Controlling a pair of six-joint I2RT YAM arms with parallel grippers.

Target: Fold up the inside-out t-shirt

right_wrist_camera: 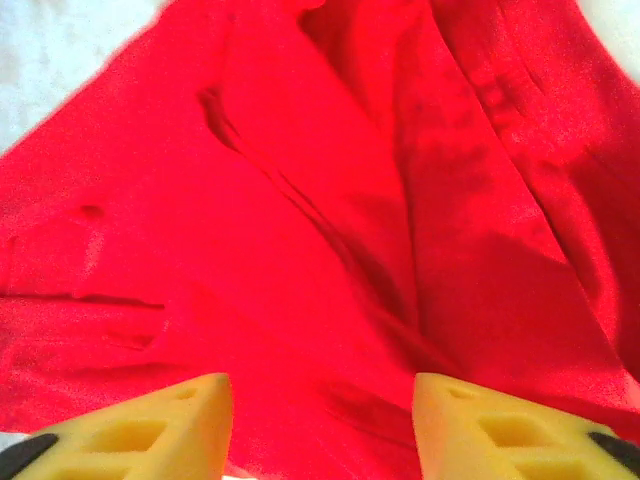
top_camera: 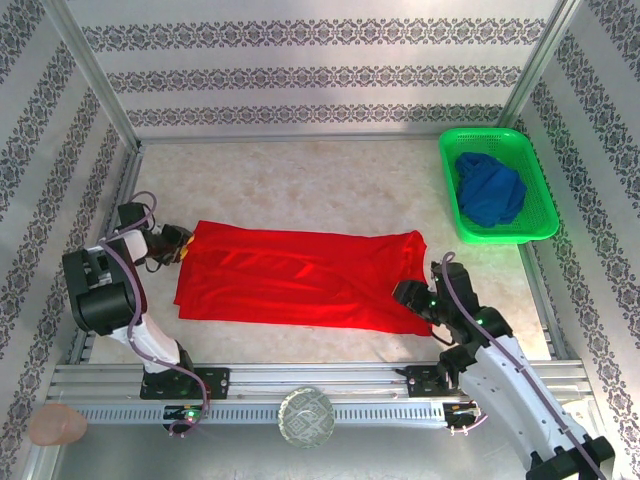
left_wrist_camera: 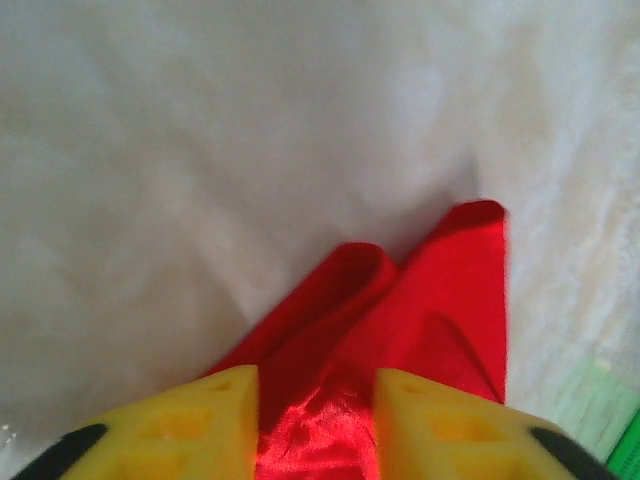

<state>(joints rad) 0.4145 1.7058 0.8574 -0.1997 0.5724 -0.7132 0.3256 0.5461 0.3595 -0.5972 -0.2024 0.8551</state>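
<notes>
The bright red t-shirt (top_camera: 300,275) lies flat on the table as a long band, with several lengthwise creases. My left gripper (top_camera: 186,243) is at the shirt's left end. In the left wrist view its yellow fingers (left_wrist_camera: 210,420) stand fairly close together, and a bunch of the red cloth (left_wrist_camera: 320,430) fills the gap between them. My right gripper (top_camera: 413,297) hovers over the shirt's near right corner. Its yellow fingers (right_wrist_camera: 150,430) are spread wide above the wrinkled red cloth (right_wrist_camera: 320,250), holding nothing. The tag and print are hidden.
A green basket (top_camera: 530,215) with a dark blue garment (top_camera: 490,190) stands at the back right. Patterned walls enclose the table (top_camera: 300,175). A metal rail (top_camera: 320,380) carrying the arm bases runs along the near edge.
</notes>
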